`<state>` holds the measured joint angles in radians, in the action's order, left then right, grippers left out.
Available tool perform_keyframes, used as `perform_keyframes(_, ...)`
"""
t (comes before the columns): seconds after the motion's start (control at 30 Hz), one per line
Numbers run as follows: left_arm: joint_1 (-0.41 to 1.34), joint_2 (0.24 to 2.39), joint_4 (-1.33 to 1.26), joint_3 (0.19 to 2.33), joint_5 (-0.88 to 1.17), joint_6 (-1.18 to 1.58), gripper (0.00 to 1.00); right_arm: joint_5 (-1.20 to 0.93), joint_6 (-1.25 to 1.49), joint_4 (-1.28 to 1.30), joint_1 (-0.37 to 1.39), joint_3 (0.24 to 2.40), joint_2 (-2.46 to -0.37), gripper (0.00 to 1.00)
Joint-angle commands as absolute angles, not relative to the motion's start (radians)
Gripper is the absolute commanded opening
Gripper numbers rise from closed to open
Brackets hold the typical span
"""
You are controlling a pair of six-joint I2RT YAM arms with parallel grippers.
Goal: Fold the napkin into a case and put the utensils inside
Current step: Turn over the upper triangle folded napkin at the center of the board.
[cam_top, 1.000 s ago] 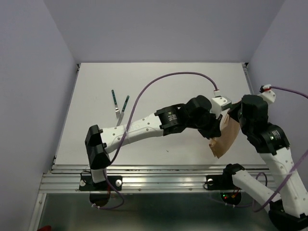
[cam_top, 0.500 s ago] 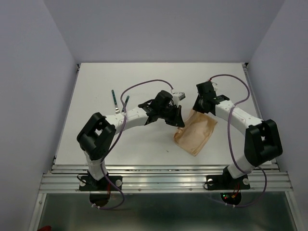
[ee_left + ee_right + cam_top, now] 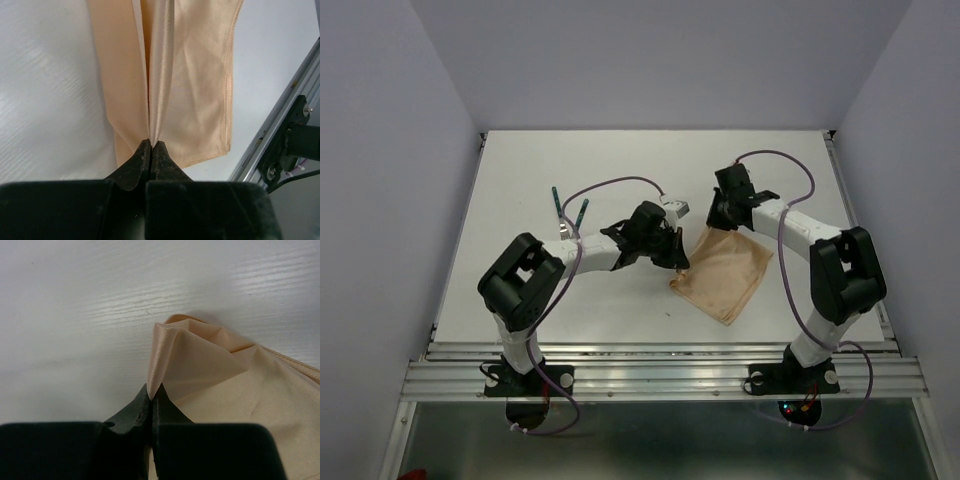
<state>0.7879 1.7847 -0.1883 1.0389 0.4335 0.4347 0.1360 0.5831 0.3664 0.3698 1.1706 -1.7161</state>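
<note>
Napkin (image 3: 725, 275) lies flat and skewed at about four o'clock from the middle of my table (image 3: 620, 165), and I have it by two corners. My left gripper (image 3: 677, 266) is pressed together on the corner at the cloth's eight o'clock. From that wrist I see the black tips meeting on a thin raised ridge of shiny peach cloth that runs straight away from them, with the rest of the cloth spread flat on either side. My right gripper (image 3: 716, 224) is likewise pinched on the corner at eleven o'clock, where the cloth rises in a small tent from the tips and a hemmed edge runs off toward four o'clock in that wrist view.

The utensils (image 3: 582, 212) lie at about ten o'clock on the table, well apart from the cloth. Two thin green handles show, angled toward each other, their metal ends near my left arm.

The tabletop is plain matt white, with faint ripple lines visible up close. A slotted metal rail (image 3: 660, 365) runs along the six o'clock edge, where both bases are bolted. Pale lavender walls (image 3: 650, 60) close in at nine, twelve and three o'clock. Purple cables (image 3: 610, 185) loop above both arms.
</note>
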Motion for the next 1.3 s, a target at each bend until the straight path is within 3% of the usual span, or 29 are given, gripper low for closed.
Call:
perform_keyframes(0.0,0.804,1.723,-0.127,0.977,0.442,0.388,0.0,0.203,0.552,0.262,0.365,1.252,-1.729,0.01)
perform_keyframes(1.13,0.761,1.713,-0.33,0.739,0.46,0.506,0.0,0.33,0.572,0.331,0.497,1.391,-1.94,0.01)
perform_keyframes(1.27,0.761,1.703,-0.33,0.718,0.446,0.511,0.06,0.327,0.565,0.333,0.506,1.402,-1.956,0.01)
